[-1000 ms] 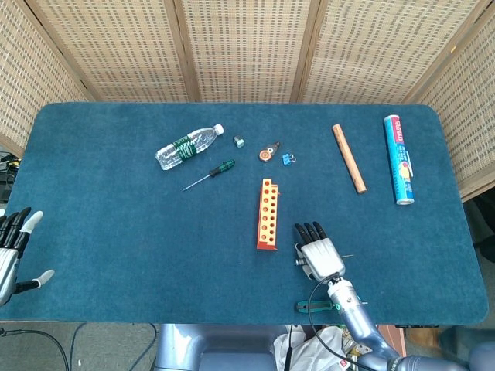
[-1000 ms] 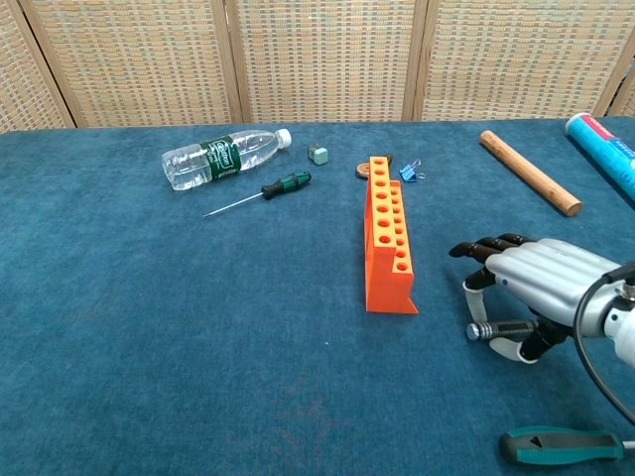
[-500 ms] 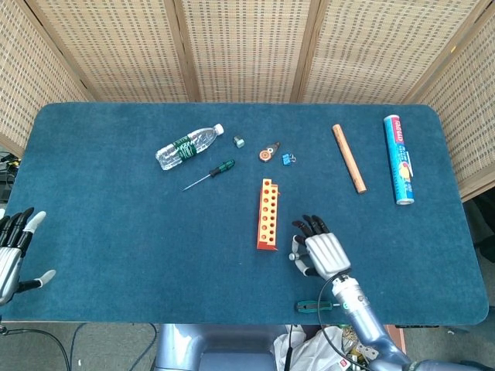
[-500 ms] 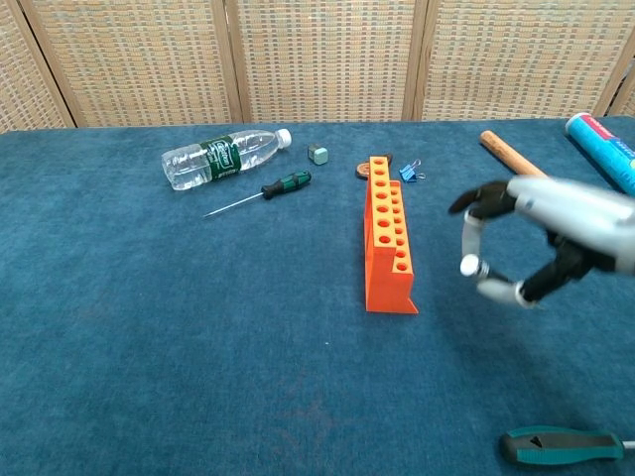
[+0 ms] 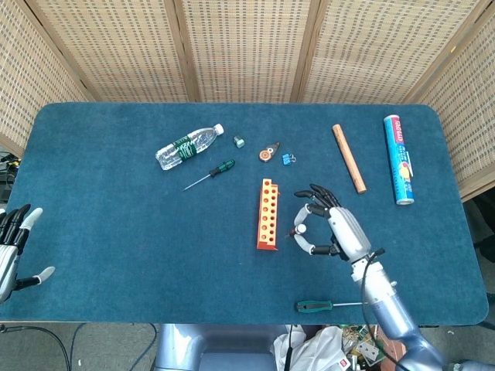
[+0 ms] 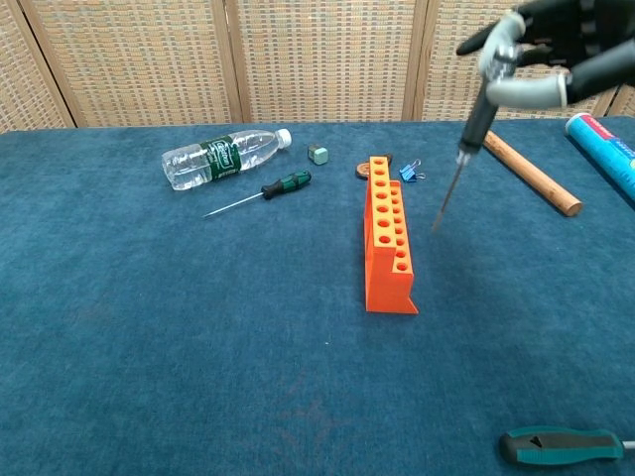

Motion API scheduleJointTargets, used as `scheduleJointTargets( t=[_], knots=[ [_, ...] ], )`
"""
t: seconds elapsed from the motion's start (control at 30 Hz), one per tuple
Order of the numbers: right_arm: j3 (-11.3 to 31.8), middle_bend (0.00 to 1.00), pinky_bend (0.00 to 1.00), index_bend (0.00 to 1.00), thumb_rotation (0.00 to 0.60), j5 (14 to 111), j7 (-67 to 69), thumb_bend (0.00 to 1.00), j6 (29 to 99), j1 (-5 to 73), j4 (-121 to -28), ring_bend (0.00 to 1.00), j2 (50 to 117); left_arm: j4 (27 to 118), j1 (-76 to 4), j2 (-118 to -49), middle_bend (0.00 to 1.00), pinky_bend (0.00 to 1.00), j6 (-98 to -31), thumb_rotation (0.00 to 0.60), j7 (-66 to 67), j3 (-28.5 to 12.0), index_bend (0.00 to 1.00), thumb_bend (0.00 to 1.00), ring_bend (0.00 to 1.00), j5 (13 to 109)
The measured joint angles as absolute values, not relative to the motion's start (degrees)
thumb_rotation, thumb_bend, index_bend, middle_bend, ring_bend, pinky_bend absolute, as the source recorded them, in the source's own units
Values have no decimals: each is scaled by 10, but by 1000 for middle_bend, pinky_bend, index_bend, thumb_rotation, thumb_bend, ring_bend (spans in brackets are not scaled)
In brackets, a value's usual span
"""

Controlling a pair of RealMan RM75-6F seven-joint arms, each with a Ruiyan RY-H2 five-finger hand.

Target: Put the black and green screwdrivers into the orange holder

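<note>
Right hand (image 6: 541, 50) raised, black screwdriver (image 6: 464, 149) pinched (tip down)

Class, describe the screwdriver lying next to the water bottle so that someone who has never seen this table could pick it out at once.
Start at the clear water bottle lying near the far left of the blue table. Just in front of it, toward the orange holder, lies the screwdriver on the cloth. It has a dark green and black handle and a thin bare shaft, unlike the teal-and-black-handled one at the table's near edge.
</note>
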State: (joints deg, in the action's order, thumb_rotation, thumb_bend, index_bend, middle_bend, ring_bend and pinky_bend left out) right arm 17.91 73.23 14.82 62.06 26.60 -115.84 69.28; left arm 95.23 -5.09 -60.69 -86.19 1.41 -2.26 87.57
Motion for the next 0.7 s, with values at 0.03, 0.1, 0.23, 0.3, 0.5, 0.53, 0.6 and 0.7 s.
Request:
scheduleJointTargets(
  t=[0.03, 0.1, 0.23, 0.3, 0.5, 0.53, 0.6, 0.7],
  knots=[
    [186, 184, 0, 584, 600, 728, 171, 410, 612, 269, -1163, 0, 685, 952, -51, -607, 0, 0, -862, 600, 15, -23, 0, 0, 0, 875],
    [201, 183, 0, 584, 600, 718, 219, 410, 589, 276, -1171, 0, 669, 953, -52, -607, 0, 0, -861, 600, 19, -23, 0, 0, 0, 875],
    [221, 184, 0, 584, 600, 701, 270, 410, 551, 299, -1174, 0, 653, 954, -54, -609, 0, 0, -858, 600, 23, -24, 0, 0, 0, 873],
    [225, 184, 0, 584, 600, 691, 278, 410, 540, 309, -1169, 0, 653, 954, -55, -609, 0, 0, -855, 600, 25, -25, 0, 0, 0, 870],
    [224, 184, 0, 584, 600, 669, 271, 425, 526, 329, -1154, 0, 661, 954, -57, -610, 0, 0, -849, 600, 29, -26, 0, 0, 0, 864],
    [223, 184, 0, 584, 600, 666, 267, 427, 525, 331, -1152, 0, 662, 954, -58, -610, 0, 0, -849, 600, 30, -26, 0, 0, 0, 863],
    [219, 184, 0, 584, 600, 658, 258, 427, 521, 337, -1148, 0, 666, 955, -58, -611, 0, 0, -847, 600, 31, -26, 0, 0, 0, 861],
    [215, 184, 0, 584, 600, 651, 249, 427, 518, 343, -1144, 0, 671, 955, -59, -611, 0, 0, -845, 600, 34, -27, 0, 0, 0, 858]
  ],
)
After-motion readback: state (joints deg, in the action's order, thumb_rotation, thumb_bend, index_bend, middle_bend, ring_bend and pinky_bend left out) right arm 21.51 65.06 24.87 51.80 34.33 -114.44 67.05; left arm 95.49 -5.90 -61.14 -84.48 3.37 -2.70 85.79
